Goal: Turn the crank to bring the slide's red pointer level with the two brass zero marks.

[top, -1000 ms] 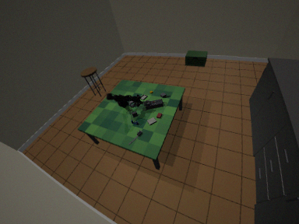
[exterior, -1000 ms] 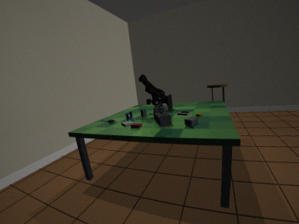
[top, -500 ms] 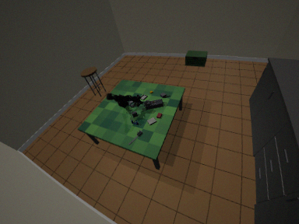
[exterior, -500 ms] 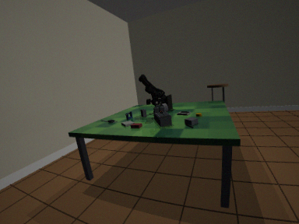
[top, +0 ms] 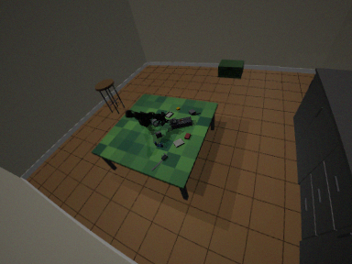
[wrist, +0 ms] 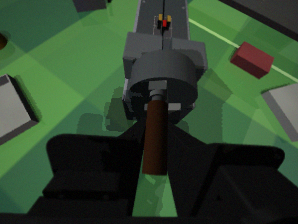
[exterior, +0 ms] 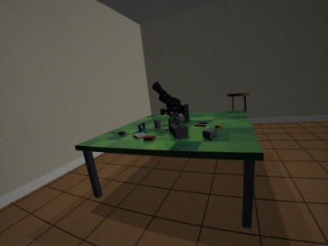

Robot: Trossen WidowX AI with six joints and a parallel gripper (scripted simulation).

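Observation:
The grey machine point(top: 181, 122) point(exterior: 178, 130) stands on the green checkered table. In the wrist view its round grey crank hub point(wrist: 162, 67) faces me, with the brown handle point(wrist: 156, 155) pointing toward me. My gripper point(wrist: 152, 122) is shut on the brown handle, one black finger on each side. The red pointer point(wrist: 164, 23) shows on the slide between the left brass mark point(wrist: 160, 21) and the right brass mark point(wrist: 169, 19). It looks slightly nearer the hub than the marks; the small size leaves the exact offset unclear. The top and exterior views are too coarse to show the pointer.
A red block point(top: 187, 136) point(exterior: 149, 137) point(wrist: 252, 61) and a pale flat box point(top: 179, 143) point(exterior: 139, 136) point(wrist: 287, 106) lie right of the machine in the wrist view. Another pale box point(top: 170, 115) point(wrist: 14, 111) lies left. A dark grey box point(top: 192, 112) point(exterior: 209, 133) stands beyond.

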